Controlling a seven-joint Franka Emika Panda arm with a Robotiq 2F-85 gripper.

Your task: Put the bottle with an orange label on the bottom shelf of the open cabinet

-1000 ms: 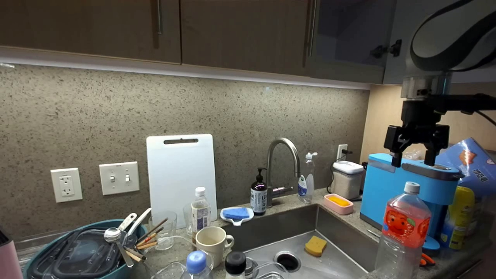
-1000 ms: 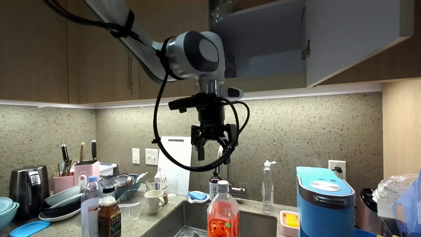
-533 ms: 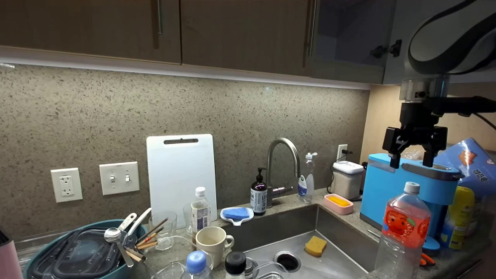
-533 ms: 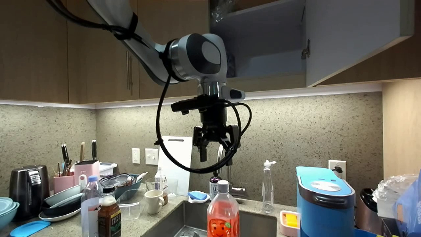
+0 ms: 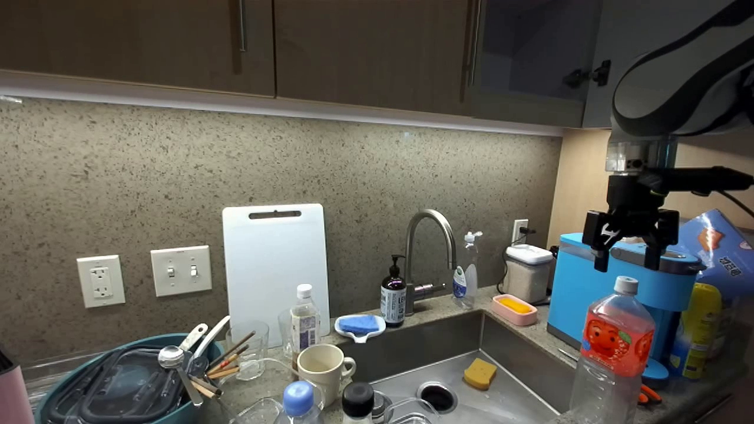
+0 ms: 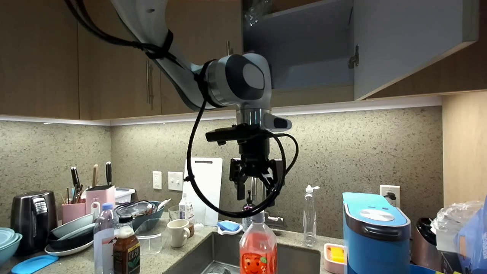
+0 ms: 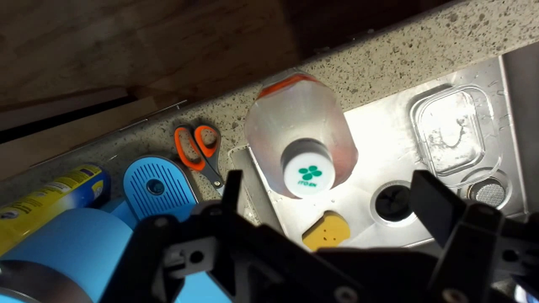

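Lower than the open cabinet (image 6: 314, 95), by the sink (image 7: 379, 134), the orange-labelled bottle (image 5: 615, 344) stands beneath my gripper (image 5: 627, 263), fingers (image 7: 231, 191) apart and holding nothing.
The cabinet's door (image 6: 411, 42) or frame may trouble me later: with a top-down hold, my arm (image 6: 243, 76) goes in with the load and could knock either. My cable loop (image 6: 243, 214) could brush the bottle before I have it. If I descend off line, a fingertip could strike the bottle's shoulder and tip it into the sink; a hold on the cap (image 7: 309, 174) alone could slip. Part of the cabinet's interior hides behind my arm, the bottle's base is cut off in both exterior views, and whether my cable loop touches the cap or only passes in front of it, I cannot tell.
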